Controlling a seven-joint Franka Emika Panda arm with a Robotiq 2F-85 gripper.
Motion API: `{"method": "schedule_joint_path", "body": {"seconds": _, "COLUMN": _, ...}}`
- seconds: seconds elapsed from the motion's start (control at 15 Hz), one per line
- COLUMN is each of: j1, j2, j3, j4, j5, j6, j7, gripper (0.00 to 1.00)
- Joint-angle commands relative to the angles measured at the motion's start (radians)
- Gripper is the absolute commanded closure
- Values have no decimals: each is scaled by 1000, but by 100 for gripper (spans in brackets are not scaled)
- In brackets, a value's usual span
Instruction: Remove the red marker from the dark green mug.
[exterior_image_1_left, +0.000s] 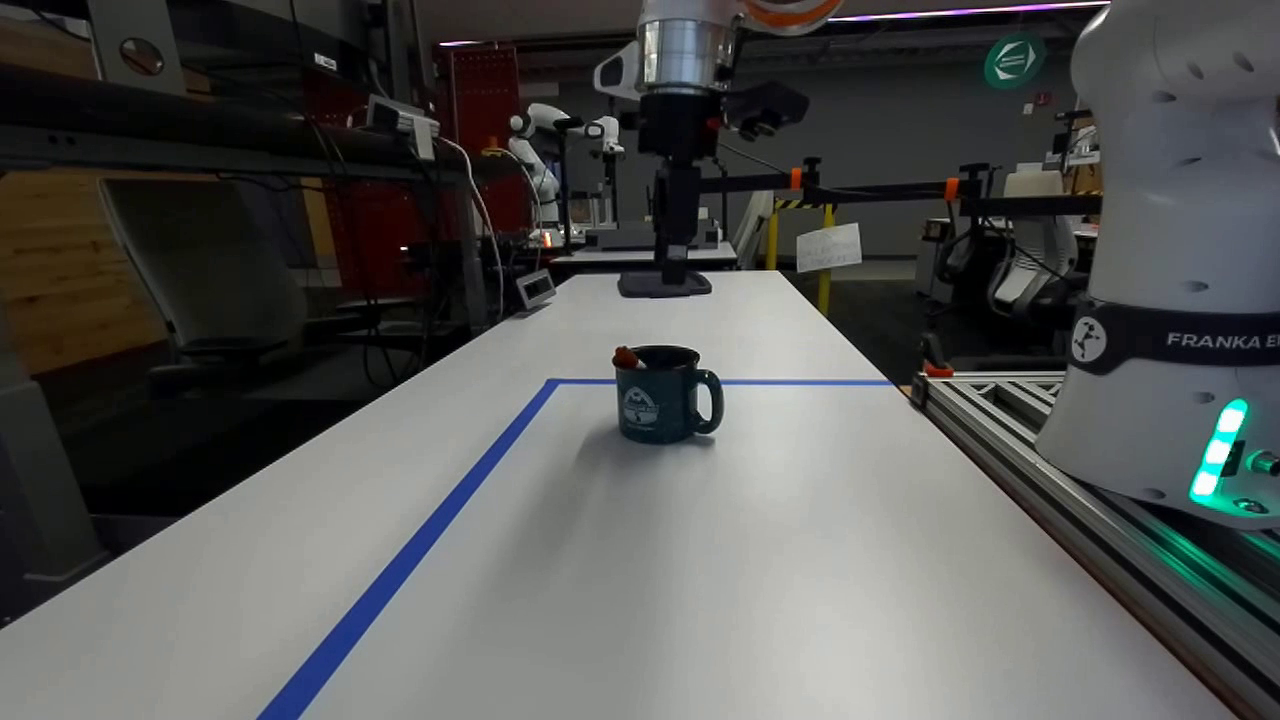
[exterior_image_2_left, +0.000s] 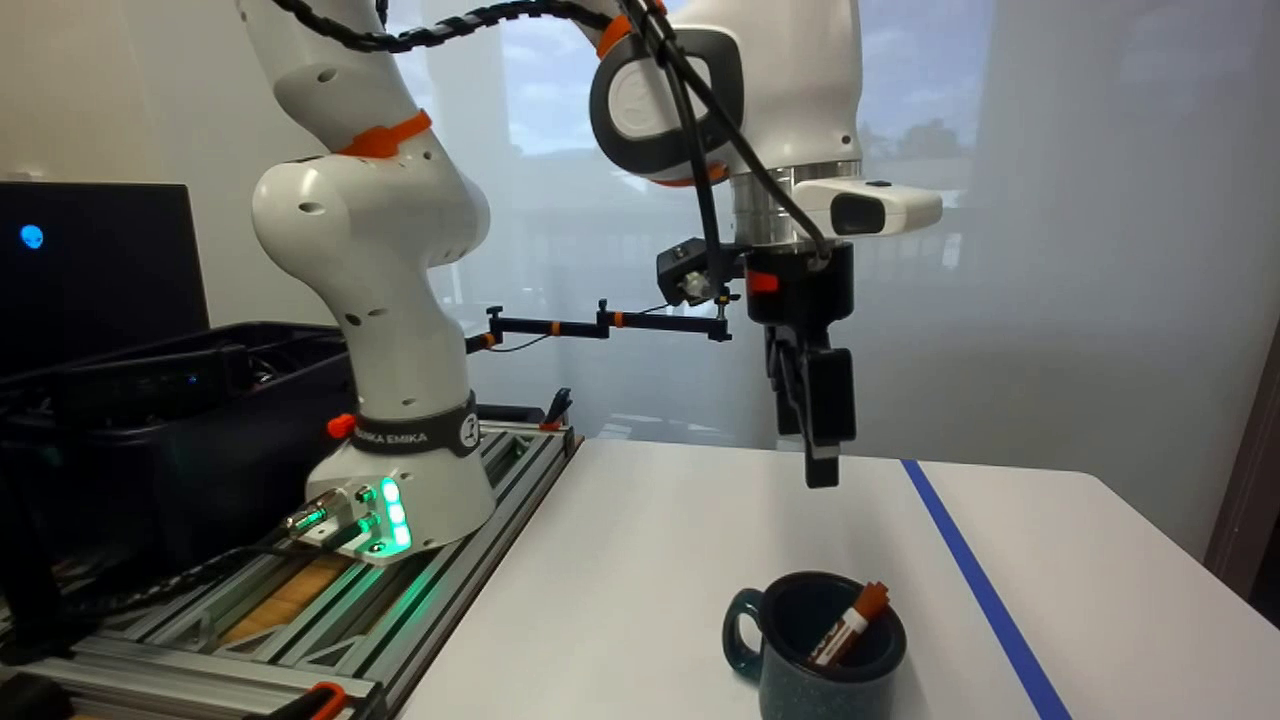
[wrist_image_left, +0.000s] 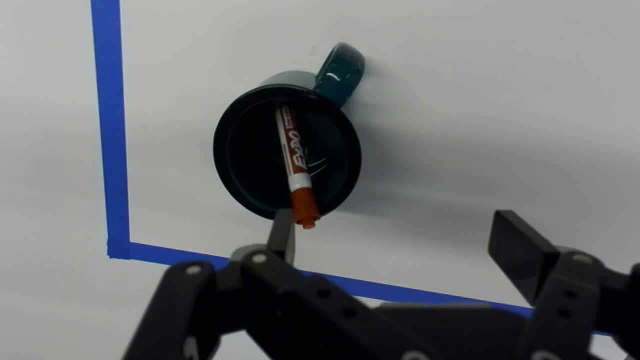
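Upright on the white table stands the dark green mug (exterior_image_1_left: 655, 408), its loop handle pointing to one side. Inside it leans the red marker (wrist_image_left: 294, 145), white-barrelled with red print, its red-orange cap poking past the rim in both exterior views and the wrist view. My gripper (exterior_image_2_left: 808, 455) hangs well above the table and higher than the mug, pointing down. In the wrist view its fingers (wrist_image_left: 520, 250) are spread wide with nothing between them. One fingertip overlaps the mug's rim beside the marker's cap in that picture, but the exterior views show them apart.
Blue tape (wrist_image_left: 112, 150) marks a corner on the table around the mug. The arm's base (exterior_image_1_left: 1180, 420) stands on a metal rail frame along one table edge. A dark flat pad (exterior_image_1_left: 640, 288) and a small grey device (exterior_image_1_left: 536, 289) lie at the far end.
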Motion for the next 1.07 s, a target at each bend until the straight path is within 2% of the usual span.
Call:
{"method": "schedule_joint_path", "body": {"seconds": 0.0, "j1": -11, "j2": -1, "j3": 13, "j4": 1, "j5": 6, "j6": -2, "j7": -4, "gripper": 0}}
{"method": "schedule_joint_path", "body": {"seconds": 0.07, "j1": -10, "j2": -1, "j3": 14, "j4": 2, "j5": 6, "j6": -2, "j7": -3, "gripper": 0}}
{"method": "schedule_joint_path", "body": {"seconds": 0.2, "j1": 10, "j2": -4, "j3": -12, "j4": 2, "j5": 28, "j6": -26, "j7": -95, "gripper": 0}}
{"method": "schedule_joint_path", "body": {"seconds": 0.53, "j1": -42, "j2": 30, "j3": -75, "j4": 1, "j5": -34, "j6": 34, "j7": -266, "gripper": 0}}
{"method": "schedule_joint_path", "body": {"seconds": 0.8, "j1": -38, "j2": 94, "j3": -126, "j4": 0, "j5": 74, "j6": 159, "j7": -297, "gripper": 0}}
{"method": "schedule_joint_path", "body": {"seconds": 1.0, "j1": -23, "j2": 151, "j3": -135, "j4": 0, "j5": 144, "j6": 190, "j7": -324, "gripper": 0}}
